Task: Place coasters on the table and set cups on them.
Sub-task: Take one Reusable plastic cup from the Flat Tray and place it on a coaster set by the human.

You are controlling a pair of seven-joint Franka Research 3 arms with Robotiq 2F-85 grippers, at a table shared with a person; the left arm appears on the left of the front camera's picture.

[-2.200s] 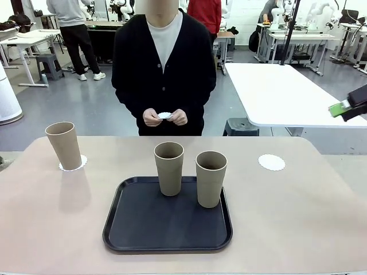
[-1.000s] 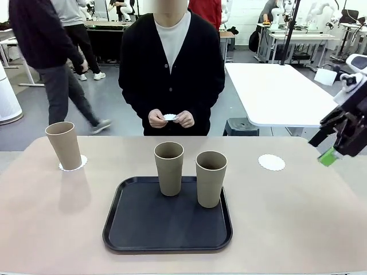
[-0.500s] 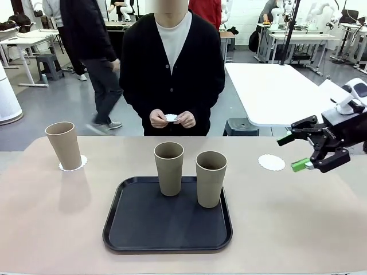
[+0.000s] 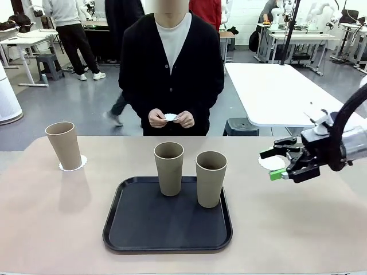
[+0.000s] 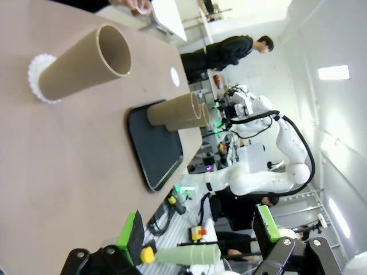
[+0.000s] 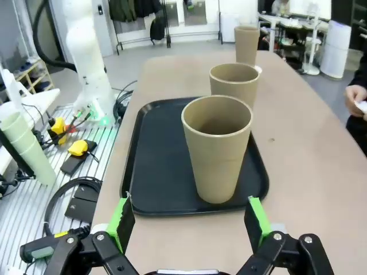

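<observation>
R gripper (image 4: 270, 164) wide, nr tray (image 4: 131, 228) cups (image 4: 211, 179)

The right arm (image 4: 347, 129) has swung in from the picture's right edge. At first just a green pad tip showed high up by that edge. Then the right tool (image 4: 270, 164) dropped, turned its fingers toward the middle and slid leftward over the table (image 4: 321, 220). It now hangs in front of the bare coaster (image 4: 267, 162) on the right, partly covering it, jaws wide apart, pointing toward the nearer cup (image 4: 211, 179). Behind, a passer-by (image 4: 123, 14) in dark clothes crossed from the left and is now mostly hidden behind the person in the black cardigan (image 4: 172, 63). That person has shifted slightly to the picture's right, hands (image 4: 184, 120) along with them.
</observation>
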